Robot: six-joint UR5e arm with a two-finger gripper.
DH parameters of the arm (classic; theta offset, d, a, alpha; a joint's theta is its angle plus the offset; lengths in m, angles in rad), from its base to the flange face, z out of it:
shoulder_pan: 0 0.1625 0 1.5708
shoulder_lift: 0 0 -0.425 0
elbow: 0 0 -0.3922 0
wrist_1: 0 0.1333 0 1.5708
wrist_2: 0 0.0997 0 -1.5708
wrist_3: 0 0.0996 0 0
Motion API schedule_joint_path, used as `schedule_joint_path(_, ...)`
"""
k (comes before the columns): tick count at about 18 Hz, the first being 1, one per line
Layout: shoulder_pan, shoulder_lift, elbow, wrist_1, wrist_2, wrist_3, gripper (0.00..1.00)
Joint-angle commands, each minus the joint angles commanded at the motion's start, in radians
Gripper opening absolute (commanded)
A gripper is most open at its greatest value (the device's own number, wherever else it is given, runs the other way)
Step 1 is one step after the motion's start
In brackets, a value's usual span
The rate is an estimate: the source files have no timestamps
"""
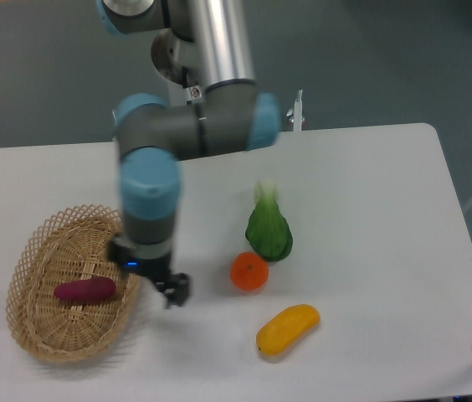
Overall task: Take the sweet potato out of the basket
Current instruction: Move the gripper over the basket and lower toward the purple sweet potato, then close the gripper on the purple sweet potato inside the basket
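Observation:
The purple-magenta sweet potato (85, 290) lies inside the tan wicker basket (39, 331) at the table's left front. My gripper (171, 293) hangs at the basket's right rim, just right of the sweet potato and apart from it. Its dark fingers point down and hold nothing that I can see. The view does not show whether the jaws are open or shut.
An orange (249, 272) sits right of the gripper. A green leafy vegetable (269, 228) stands behind the orange. A yellow oblong fruit (288, 328) lies nearer the front edge. The arm's blue and grey joints (194, 130) rise above the basket's right side.

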Motion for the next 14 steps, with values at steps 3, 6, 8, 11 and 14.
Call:
schedule_joint_path(3, -0.052, -0.029, -0.017, 0.006, 0.014, 0.008, 1.0)
schedule_joint_path(6, -0.08, -0.052, -0.015, 0.008, 0.015, 0.015, 1.0)
schedule_joint_path(8, -0.086, -0.06, -0.017, 0.006, 0.015, 0.031, 0.97)
schedule_joint_path(11, -0.095, -0.078, -0.017, 0.006, 0.031, 0.032, 0.96)
schedule_joint_path(14, -0.097, -0.109, -0.015, 0.027, 0.083, 0.051, 0.96)
